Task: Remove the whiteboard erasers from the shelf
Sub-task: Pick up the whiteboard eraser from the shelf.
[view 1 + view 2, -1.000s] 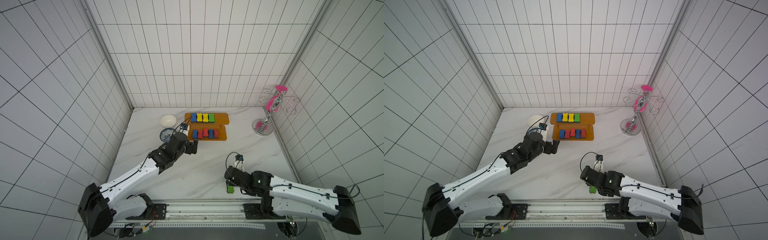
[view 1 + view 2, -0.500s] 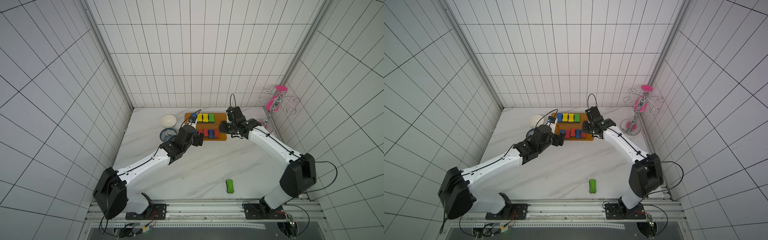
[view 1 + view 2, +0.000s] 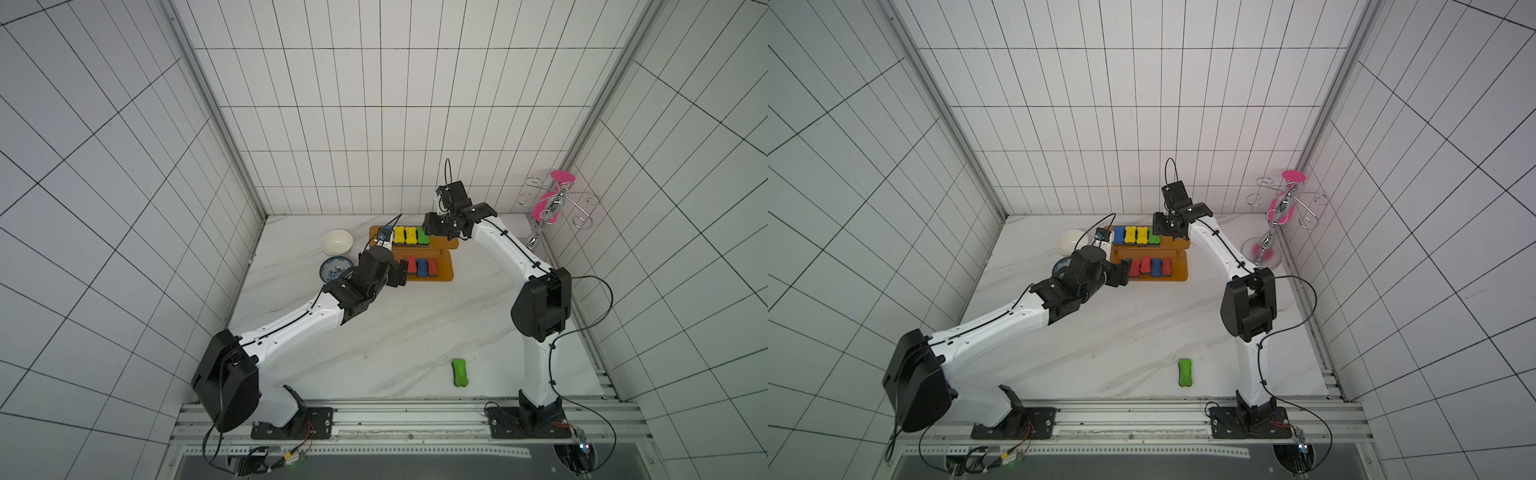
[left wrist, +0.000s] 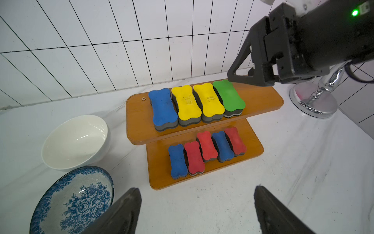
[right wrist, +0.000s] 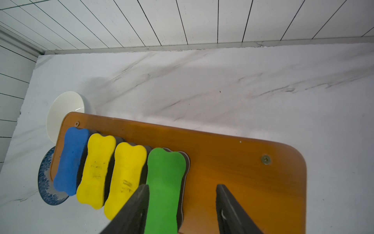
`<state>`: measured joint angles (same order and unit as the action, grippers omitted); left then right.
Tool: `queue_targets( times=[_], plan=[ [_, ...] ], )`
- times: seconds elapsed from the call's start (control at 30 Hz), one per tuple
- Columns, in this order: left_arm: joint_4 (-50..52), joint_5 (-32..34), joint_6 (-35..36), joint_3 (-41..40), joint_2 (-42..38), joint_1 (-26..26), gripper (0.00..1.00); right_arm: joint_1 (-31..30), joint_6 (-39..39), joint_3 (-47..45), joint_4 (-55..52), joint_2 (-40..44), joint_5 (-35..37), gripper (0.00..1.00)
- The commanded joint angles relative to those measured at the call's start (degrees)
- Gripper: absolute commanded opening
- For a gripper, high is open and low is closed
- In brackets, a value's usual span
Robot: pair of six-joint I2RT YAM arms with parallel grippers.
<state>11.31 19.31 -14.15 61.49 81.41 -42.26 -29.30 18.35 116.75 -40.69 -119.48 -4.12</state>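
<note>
surroundings: white bowl [image 4: 74,141] and blue-patterned dish [image 4: 72,200] sit just beside the shelf [image 4: 261,101] at one end; chrome stand [image 4: 314,103] at the other end.

shelf, top tier: blue, two yellow, then green eraser [image 4: 228,97], in a row. lower tier: five erasers [image 4: 206,150], blue and red.

loose green eraser [image 3: 459,372] lies on the table [image 3: 395,332], well apart.

right gripper [image 5: 182,186]: jaws partly spread, astride the green eraser; contact cannot be told.

left gripper [image 4: 196,188]: jaws wide, empty, near the lower tier's front edge.

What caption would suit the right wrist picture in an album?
Open right gripper poised over the green eraser on top of the shelf.
</note>
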Motion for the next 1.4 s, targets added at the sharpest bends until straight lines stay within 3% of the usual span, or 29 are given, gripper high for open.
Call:
queue_targets(
  times=[0.0, 0.43, 0.77, 0.97, 1.37],
  plan=[
    [-1.5, 0.7, -0.4, -0.6, 0.4, 0.3, 0.91, -0.5, -1.5, 3.2, -3.6, -1.7, -0.4, 0.59],
    [-1.8, -0.6, -1.4, -1.7, 0.1, 0.4, 0.91, -2.1, -3.1, 3.2, -5.8, -3.8, 4.5, 0.57],
    [-1.8, -1.0, -2.1, -2.3, -1.0, 0.3, 0.91, -1.4, -4.1, 0.0, -5.8, 0.9, 7.5, 0.57],
    [-1.7, -1.1, -2.3, -2.3, -1.7, 0.2, 0.91, -2.0, -0.4, 1.4, -4.8, 2.1, 7.5, 0.57],
    [-0.8, -1.1, -2.8, -2.3, -2.6, -0.2, 0.91, -3.3, -1.4, 9.7, -10.6, -4.9, 8.7, 0.61]
  ],
)
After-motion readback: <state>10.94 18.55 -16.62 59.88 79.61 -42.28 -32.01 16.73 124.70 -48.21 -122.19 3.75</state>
